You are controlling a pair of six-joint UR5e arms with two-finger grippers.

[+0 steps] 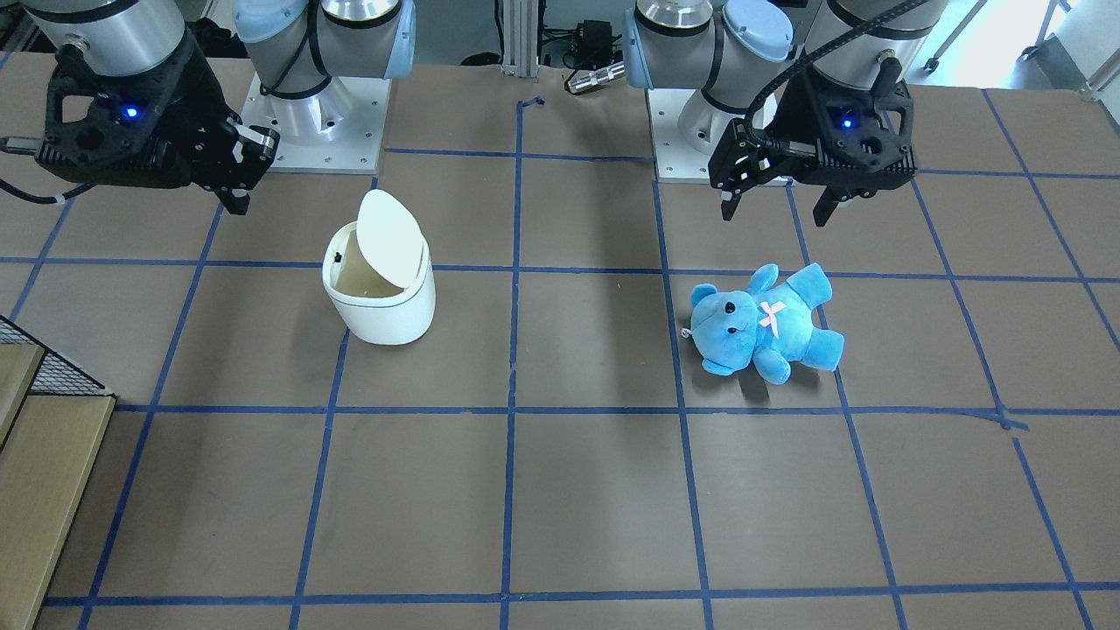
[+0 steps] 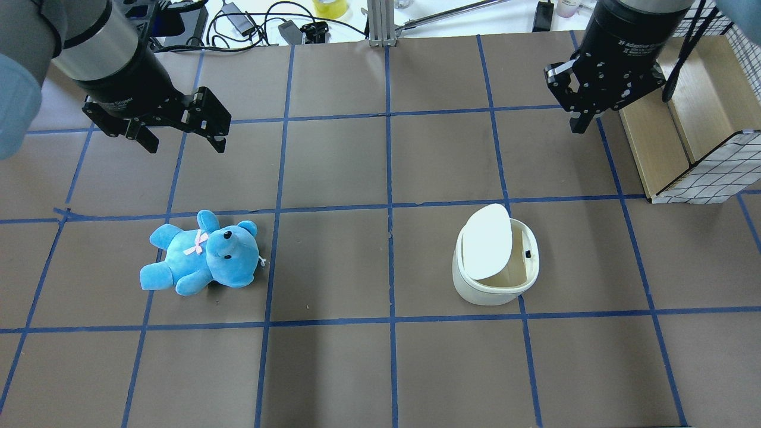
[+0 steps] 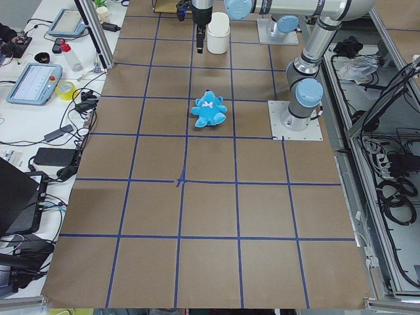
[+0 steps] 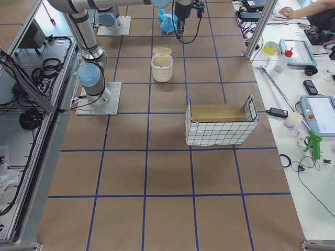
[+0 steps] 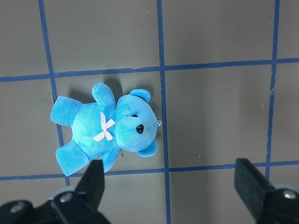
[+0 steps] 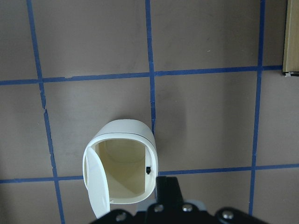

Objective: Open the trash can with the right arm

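Hovering empty with its fingers pressed together, your right gripper (image 2: 578, 125) has the trash can (image 2: 494, 290) beneath it, lid (image 2: 487, 241) raised.

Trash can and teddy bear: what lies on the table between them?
Nothing: only bare brown table crossed by blue tape lines separates the trash can from the teddy bear, as the overhead view shows.

Brown table (image 2: 333, 368), blue tape grid (image 2: 389, 267) — carries trash can (image 2: 484, 292), teddy bear (image 2: 202, 255), crate (image 2: 648, 148).
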